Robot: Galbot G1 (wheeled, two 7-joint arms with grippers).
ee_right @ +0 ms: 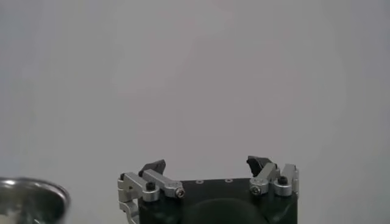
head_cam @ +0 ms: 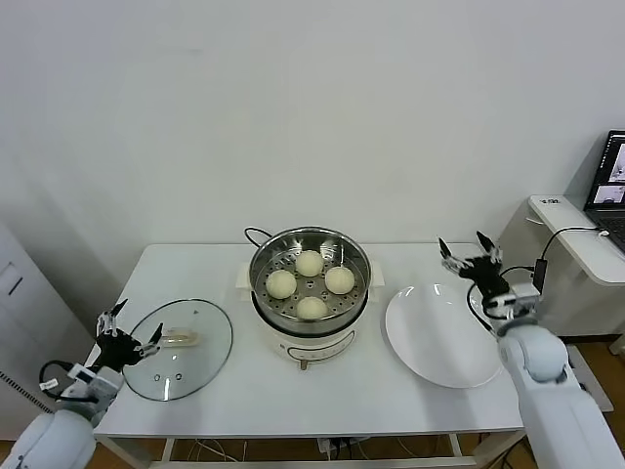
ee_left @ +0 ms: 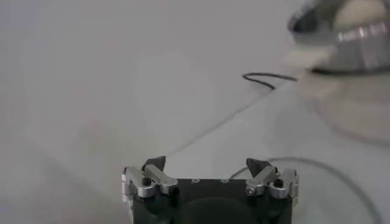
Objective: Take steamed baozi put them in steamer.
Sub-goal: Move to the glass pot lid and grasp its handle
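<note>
With all four steamed baozi (head_cam: 311, 284) already sitting inside the steamer (head_cam: 311, 256), both arms hang back at the tabletop (head_cam: 244, 391) edges. Left pincer (head_cam: 125, 323) is spread wide, holding nothing, just at the outer rim of the glass lid (head_cam: 179, 349), which lies flat beside it toward the steamer. In the left wrist view the left pincer (ee_left: 207, 164) has fingertips (ee_left: 156, 163) well apart, bare tabletop ahead, the steamer (ee_left: 347, 36) far beyond it and off to one side, its dark wire loop handle sticking out. Right pincer (head_cam: 470, 254) is also fully spread and empty, raised just past the far outer rim of the white plate (head_cam: 439, 337); the plate lies between this pincer's arm and the steamer. In the right wrist view the right pincer (ee_right: 207, 164) faces the plain wall (ee_right: 195, 73), with a bit of the steamer rim (ee_right: 30, 198) showing off to one side. The steamer stands roughly midway between the two pincers, well apart from each, baozi in a diamond on the perforated floor. Farther behind the right pincer, a side desk (head_cam: 576, 230) carries a laptop (head_cam: 610, 186).
</note>
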